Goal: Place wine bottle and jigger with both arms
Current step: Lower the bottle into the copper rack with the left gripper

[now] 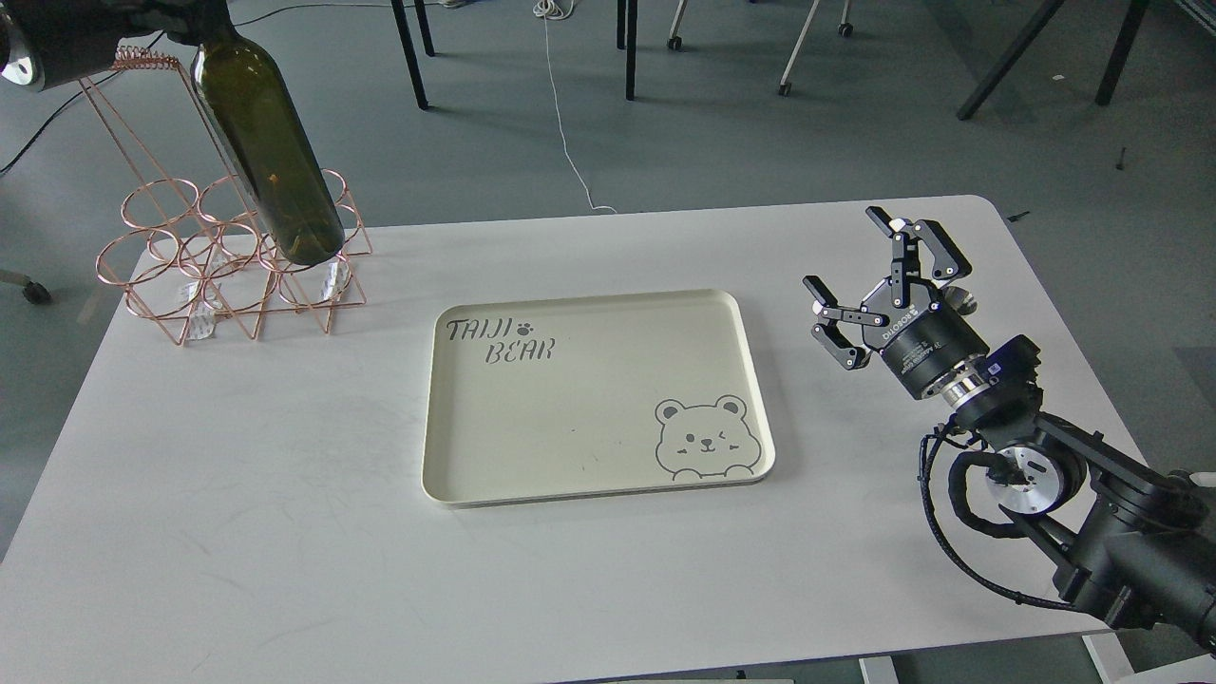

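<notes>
Upper left of the frame: wine bottle (271,157), dark olive-green, tilted, neck running up toward the top-left corner and base down at the copper wire rack (233,256). Base lowest at the rack's right rings; whether resting in a ring or held just above, cannot tell. Neck end hidden in the dark bulk of the left arm at the top-left corner. Left gripper (185,24) seen only as a dark mass around the bottle's neck, fingers not distinguishable, so spread or pressed together cannot be told.

Rack standing on the upper-left part of the white table (237,494), with round rings at the front and a tall wire frame at the back.

Centre of the frame: cream tray (570,408) lying flat on the table, printed with "TAIJI BEAR" at its upper left and a bear face at its lower right, nothing lying in it.

Right side of the frame: right arm entering from the lower-right corner, right gripper (879,285) raised over the table's right part, fingers spread wide, pinching nothing. Just behind it, a small shiny silver piece (961,302) peeking out, mostly hidden, possibly the jigger, too little showing to be sure.

Gripper well apart from the tray and far from the bottle.
</notes>
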Tool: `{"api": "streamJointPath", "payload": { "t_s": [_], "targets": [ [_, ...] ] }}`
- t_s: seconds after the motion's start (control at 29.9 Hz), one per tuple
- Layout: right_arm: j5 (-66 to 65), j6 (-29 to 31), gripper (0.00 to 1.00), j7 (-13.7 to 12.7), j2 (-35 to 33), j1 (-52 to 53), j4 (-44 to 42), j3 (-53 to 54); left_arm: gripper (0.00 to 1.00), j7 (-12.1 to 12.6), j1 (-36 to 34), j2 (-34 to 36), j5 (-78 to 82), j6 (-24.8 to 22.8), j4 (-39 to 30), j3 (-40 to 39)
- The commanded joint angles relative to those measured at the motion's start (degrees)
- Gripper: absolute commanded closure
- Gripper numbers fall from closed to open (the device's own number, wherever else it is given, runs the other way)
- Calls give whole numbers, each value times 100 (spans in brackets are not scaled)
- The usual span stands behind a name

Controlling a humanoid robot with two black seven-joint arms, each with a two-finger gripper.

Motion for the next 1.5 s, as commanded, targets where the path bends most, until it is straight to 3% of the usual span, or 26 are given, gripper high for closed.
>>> {"api": "streamJointPath", "payload": {
  "t_s": [0.0, 1.47],
  "targets": [
    [0, 0, 1, 0, 0, -4, 0, 1, 84, 0, 22, 8, 0, 0, 0, 1],
    [0, 0, 1, 0, 0, -48, 26, 1, 84, 0, 40, 52, 361, 141, 96, 212]
  ]
}}
